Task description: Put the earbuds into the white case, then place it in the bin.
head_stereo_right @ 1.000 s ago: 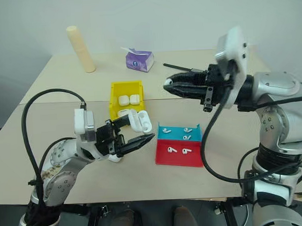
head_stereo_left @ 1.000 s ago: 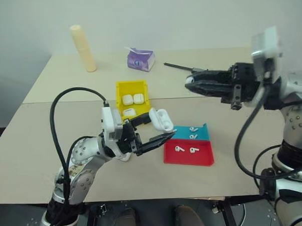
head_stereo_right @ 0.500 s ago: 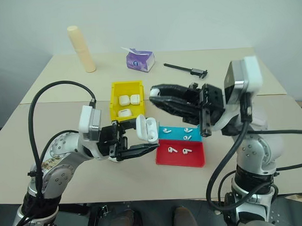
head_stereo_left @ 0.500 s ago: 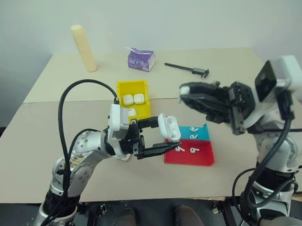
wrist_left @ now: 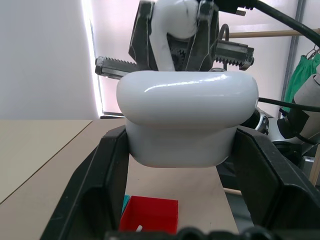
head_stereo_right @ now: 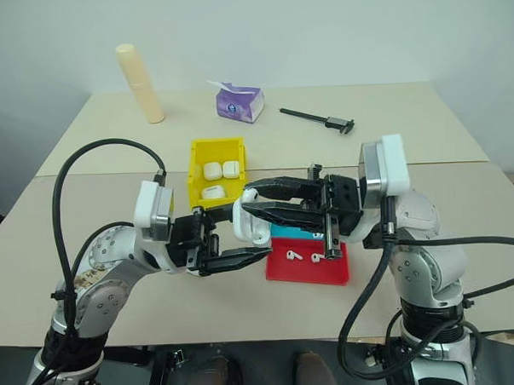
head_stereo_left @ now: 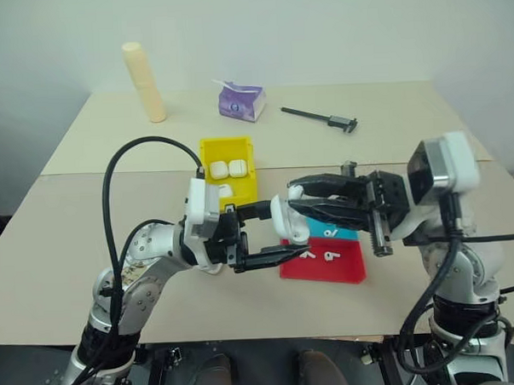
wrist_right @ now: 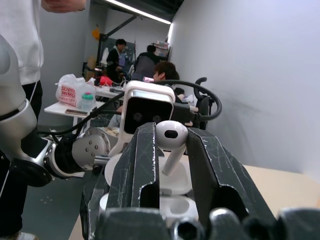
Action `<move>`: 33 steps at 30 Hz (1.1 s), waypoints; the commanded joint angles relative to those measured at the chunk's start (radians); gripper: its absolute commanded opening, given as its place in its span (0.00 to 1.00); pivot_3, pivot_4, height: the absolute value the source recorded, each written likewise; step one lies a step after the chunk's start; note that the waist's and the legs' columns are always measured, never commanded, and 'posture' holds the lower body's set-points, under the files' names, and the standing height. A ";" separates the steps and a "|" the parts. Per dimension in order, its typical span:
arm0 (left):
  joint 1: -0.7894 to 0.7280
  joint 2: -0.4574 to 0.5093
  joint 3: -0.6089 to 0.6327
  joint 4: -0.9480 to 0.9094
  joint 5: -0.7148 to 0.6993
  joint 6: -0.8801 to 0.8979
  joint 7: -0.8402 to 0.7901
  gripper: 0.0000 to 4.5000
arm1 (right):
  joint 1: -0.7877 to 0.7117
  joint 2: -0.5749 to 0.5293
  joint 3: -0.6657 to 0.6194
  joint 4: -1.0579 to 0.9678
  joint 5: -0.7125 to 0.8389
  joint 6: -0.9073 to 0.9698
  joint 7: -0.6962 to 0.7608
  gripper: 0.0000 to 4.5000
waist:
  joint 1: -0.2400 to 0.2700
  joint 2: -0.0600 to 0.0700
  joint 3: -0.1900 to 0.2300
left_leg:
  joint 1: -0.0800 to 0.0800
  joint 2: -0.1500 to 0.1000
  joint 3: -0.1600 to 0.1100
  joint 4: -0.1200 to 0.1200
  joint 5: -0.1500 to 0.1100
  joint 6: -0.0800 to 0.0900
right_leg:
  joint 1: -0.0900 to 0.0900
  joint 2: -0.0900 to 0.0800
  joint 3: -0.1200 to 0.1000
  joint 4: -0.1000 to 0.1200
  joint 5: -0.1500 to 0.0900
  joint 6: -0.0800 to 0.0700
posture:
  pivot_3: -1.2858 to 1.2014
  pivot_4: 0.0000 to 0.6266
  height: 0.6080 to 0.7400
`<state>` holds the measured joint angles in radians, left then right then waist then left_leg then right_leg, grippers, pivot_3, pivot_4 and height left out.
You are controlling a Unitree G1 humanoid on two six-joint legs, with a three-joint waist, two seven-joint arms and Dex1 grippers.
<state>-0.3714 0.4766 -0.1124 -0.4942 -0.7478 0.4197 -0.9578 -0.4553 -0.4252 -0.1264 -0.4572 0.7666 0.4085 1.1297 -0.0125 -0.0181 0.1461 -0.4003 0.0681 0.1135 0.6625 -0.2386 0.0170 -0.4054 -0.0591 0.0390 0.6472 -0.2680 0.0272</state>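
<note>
The right gripper (head_stereo_left: 293, 199) has swung across to the small glossy white hinged case (wrist_left: 187, 120), open, clamped in the left gripper (head_stereo_left: 284, 236) above the table's near middle. Its fingers pinch a tiny white earbud (wrist_right: 170, 136); seating it needs fine alignment.

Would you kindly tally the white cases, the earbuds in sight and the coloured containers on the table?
white cases: 5 (three in the yellow bin, one in the left claw, one on the table under it)
earbuds in sight: 4 (two in the red tray, one in the teal tray, one in the right claw)
containers: 3
Total: 12
</note>
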 commanded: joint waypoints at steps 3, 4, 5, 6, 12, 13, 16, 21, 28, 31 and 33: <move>-0.008 -0.009 0.001 -0.030 0.000 -0.012 -0.002 0.62 | 0.008 -0.027 0.004 0.014 -0.017 -0.068 0.001 0.15 | -0.001 0.000 0.000 | 0.000 0.000 0.000 0.000 0.000 0.000 | 0.000 0.000 0.000 0.000 0.000 0.000 | 0.52 0.24 1.00; -0.008 -0.010 0.001 -0.031 0.001 -0.013 -0.002 0.62 | 0.009 -0.030 0.005 0.016 -0.016 -0.071 0.001 0.15 | 0.000 0.000 0.000 | 0.000 0.000 0.000 0.000 0.000 0.000 | 0.000 0.000 0.000 0.000 0.000 0.000 | 0.52 0.24 1.00; -0.008 -0.012 0.001 -0.030 0.002 -0.014 -0.001 0.62 | 0.010 -0.034 0.007 0.018 -0.016 -0.076 0.003 0.15 | 0.000 0.000 0.000 | 0.000 0.000 0.000 0.000 0.000 0.000 | 0.000 0.000 0.000 0.000 0.000 0.000 | 0.52 0.24 1.00; -0.008 -0.015 0.000 -0.029 0.003 -0.016 -0.001 0.62 | 0.010 -0.036 0.009 0.020 -0.018 -0.080 0.003 0.15 | 0.000 0.000 0.000 | 0.000 0.000 0.000 0.000 0.000 0.000 | 0.000 0.000 0.000 0.000 0.000 0.000 | 0.52 0.24 1.00; -0.012 -0.024 -0.003 -0.026 0.010 -0.016 -0.001 0.62 | 0.010 -0.051 0.027 0.032 -0.021 -0.100 0.015 0.15 | 0.000 0.000 0.000 | 0.000 0.000 0.000 0.000 0.000 0.000 | 0.000 0.000 0.000 0.000 0.000 0.000 | 0.52 0.24 1.00; -0.013 -0.025 -0.003 -0.026 0.011 -0.017 -0.001 0.62 | 0.012 -0.057 0.034 0.031 -0.022 -0.100 0.020 0.15 | 0.000 0.000 0.000 | 0.000 0.000 0.000 0.000 0.000 0.000 | 0.000 0.000 0.000 0.000 0.000 0.000 | 0.52 0.24 1.00; -0.014 -0.030 -0.004 -0.025 0.017 -0.020 0.000 0.62 | 0.022 -0.074 0.057 0.030 -0.053 -0.120 0.033 0.22 | 0.001 0.000 0.000 | 0.000 0.000 0.000 0.000 0.000 0.000 | 0.000 0.000 0.000 0.000 0.000 0.000 | 0.52 0.24 1.00; -0.013 -0.033 0.001 -0.019 0.024 -0.022 0.002 0.62 | 0.024 -0.086 0.062 0.039 -0.065 -0.139 0.027 0.49 | 0.000 0.000 0.000 | 0.000 0.000 0.000 0.000 0.000 0.000 | 0.000 0.000 0.000 0.000 0.000 0.000 | 0.52 0.24 1.00; 0.016 -0.023 0.016 0.003 0.070 -0.031 0.017 0.62 | 0.022 -0.152 0.010 0.057 -0.007 -0.142 0.097 0.49 | 0.001 0.000 0.000 | 0.000 0.000 0.000 0.000 0.000 0.000 | 0.000 0.000 0.000 0.000 0.000 0.000 | 0.52 0.24 1.00; 0.059 0.006 0.028 0.040 0.127 -0.066 0.008 0.62 | -0.028 -0.221 -0.020 0.094 0.018 -0.096 0.110 0.49 | -0.002 0.000 0.000 | 0.000 0.000 0.000 0.000 0.000 0.000 | 0.000 0.000 0.001 0.000 0.000 0.000 | 0.52 0.24 1.00; 0.100 0.033 0.047 0.075 0.162 -0.093 0.001 0.62 | -0.074 -0.284 -0.016 0.138 -0.010 -0.080 0.127 0.49 | -0.002 0.000 0.000 | 0.001 0.000 0.000 0.000 0.000 0.000 | 0.000 0.000 0.001 0.000 0.000 0.000 | 0.52 0.24 1.00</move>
<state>-0.2871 0.4928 -0.0997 -0.4295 -0.6104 0.3655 -0.9525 -0.4905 -0.6759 -0.1109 -0.3292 0.7587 0.3177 1.2416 -0.0150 -0.0184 0.1463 -0.3991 0.0682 0.1136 0.6624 -0.2386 0.0172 -0.4050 -0.0591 0.0396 0.6473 -0.2681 0.0272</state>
